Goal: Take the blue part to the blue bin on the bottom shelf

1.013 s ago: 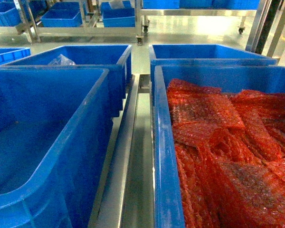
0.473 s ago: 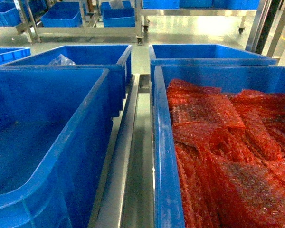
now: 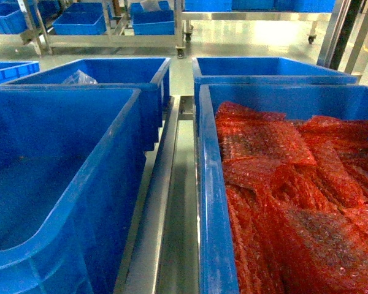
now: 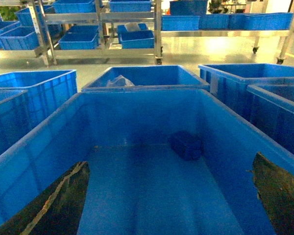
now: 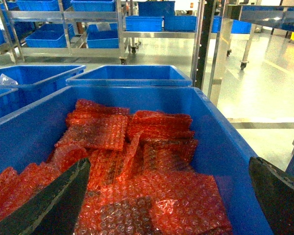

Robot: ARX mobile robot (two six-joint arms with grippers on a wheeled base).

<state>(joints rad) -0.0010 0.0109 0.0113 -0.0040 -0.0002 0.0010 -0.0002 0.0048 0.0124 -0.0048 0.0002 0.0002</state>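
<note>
In the left wrist view a small dark blue part [image 4: 186, 145] lies on the floor of a large blue bin [image 4: 49, 142], close to its far wall. My left gripper [image 4: 170, 164] hangs open over this bin, short of the part, with nothing between its fingers [image 4: 59, 205]. My right gripper [image 5: 169, 161] is open above a second large bin [image 5: 220, 147] filled with red bubble wrap [image 5: 137, 161]. Across the aisle stands a steel rack; its bottom shelf [image 4: 103, 53] carries blue bins [image 4: 136, 38]. Neither gripper shows in the head view.
A steel rail [image 3: 172, 202] runs between the two near bins. Behind them sit two more large blue bins [image 3: 110, 73] [image 3: 264, 67], the left one holding a clear plastic bag [image 3: 78, 78]. A wheeled steel frame [image 5: 210, 44] stands at the right.
</note>
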